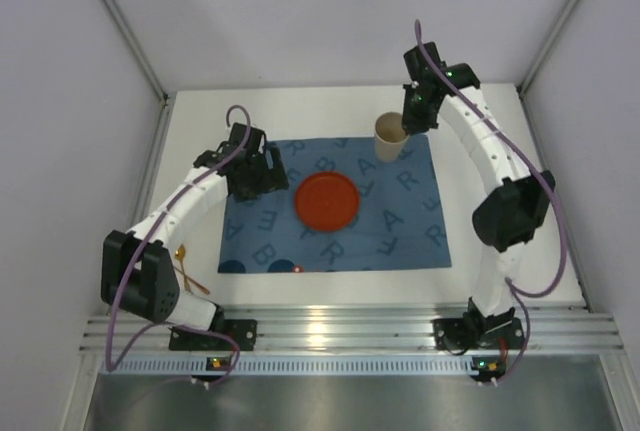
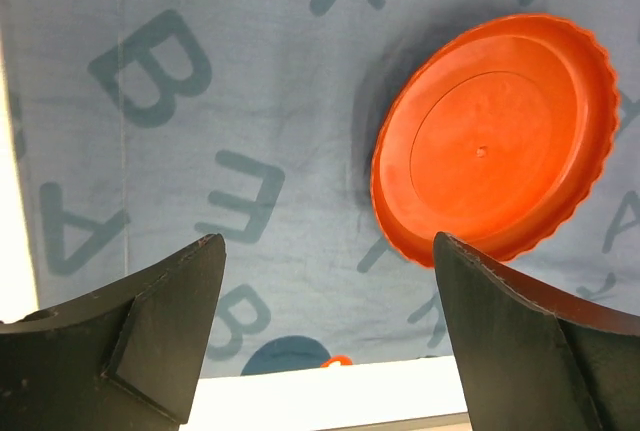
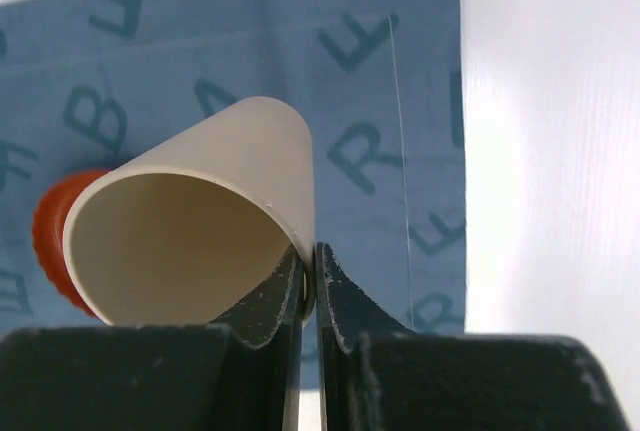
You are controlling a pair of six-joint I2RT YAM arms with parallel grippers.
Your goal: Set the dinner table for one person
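My R hand (image 3: 308, 279) clamps beige cup (image 3: 190, 241) by rim at blue mat (image 2: 250, 101) far edge; L hand (image 2: 325, 243) spread wide above mat, near orange plate (image 2: 495, 141) on counter (image 1: 500, 121)

Orange plate (image 1: 326, 201), lettered blue mat (image 1: 400, 236), possibly golden utensil (image 1: 183, 263)

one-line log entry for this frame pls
left gripper: open, over blue mat beside orange plate | right gripper: shut on beige cup rim | gold utensil: on table, off mat

Place: a robot lab cell.
Walls: plain white panels (image 1: 330, 11) box me in.
Mount: I am bolted to a ribbed aluminium rail (image 1: 340, 329).
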